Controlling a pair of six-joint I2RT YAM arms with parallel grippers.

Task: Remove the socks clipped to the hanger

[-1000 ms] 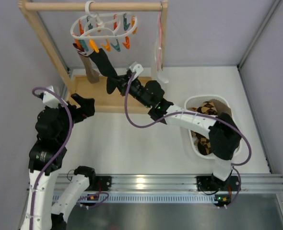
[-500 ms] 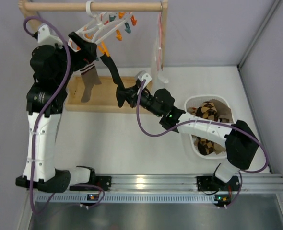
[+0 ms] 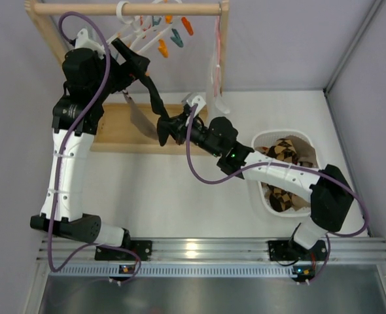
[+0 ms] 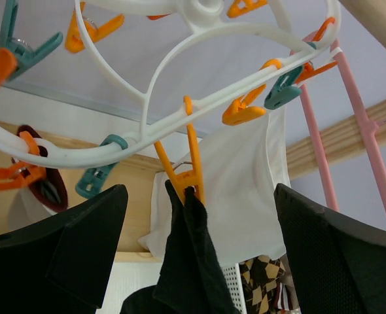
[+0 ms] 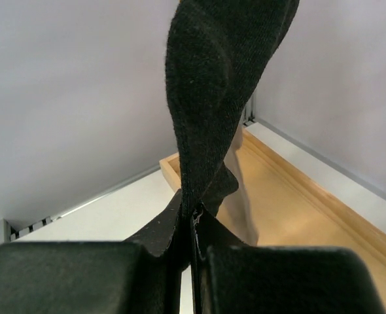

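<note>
Left pincer (image 4: 199,196) just swung up to the hanger (image 4: 180,124) at upper left and is spread either side of the orange clip (image 4: 186,176). Right pincer (image 5: 192,226) is pinching the black sock (image 5: 219,78) taut, so unclipping looks close.

The hanger (image 4: 55,156) is white moulded plastic, smooth with a slight sheen. Its clips (image 4: 186,176) are orange and teal plastic of like finish. The black sock (image 5: 212,98) is fine-knit cloth, matt and faintly fuzzy. The rail frame (image 3: 127,9) is pale bare wood, smooth. The white cloth (image 4: 245,196) looks thin and matt. Along the near edge of the matt white table (image 3: 180,209) runs a ribbed, shiny metal rail (image 3: 193,248).
</note>
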